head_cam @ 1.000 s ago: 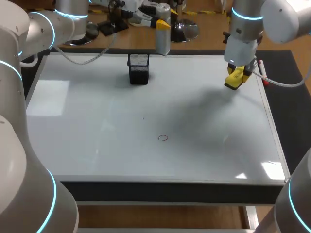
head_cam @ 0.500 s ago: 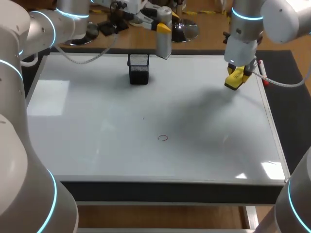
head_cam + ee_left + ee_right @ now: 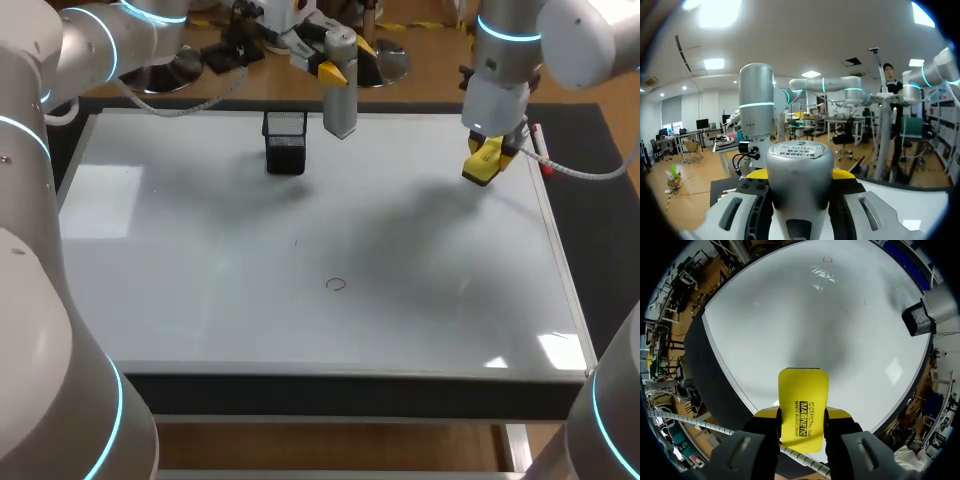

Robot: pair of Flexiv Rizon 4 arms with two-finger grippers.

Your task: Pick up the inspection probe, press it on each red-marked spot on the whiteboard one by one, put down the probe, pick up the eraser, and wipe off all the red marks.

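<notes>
Left gripper [image 3: 333, 68] clamps the probe [image 3: 341, 105] just right of the cup [image 3: 285, 142]. Right gripper [image 3: 802, 416] clamps the eraser [image 3: 803, 392], well right.

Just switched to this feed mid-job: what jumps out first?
The bright yellow eraser is clamped in the right hand, above the far right part of the whiteboard. The left hand holds the silver probe upright at the far edge, beside a black mesh holder. One small red mark sits near the middle.
</notes>
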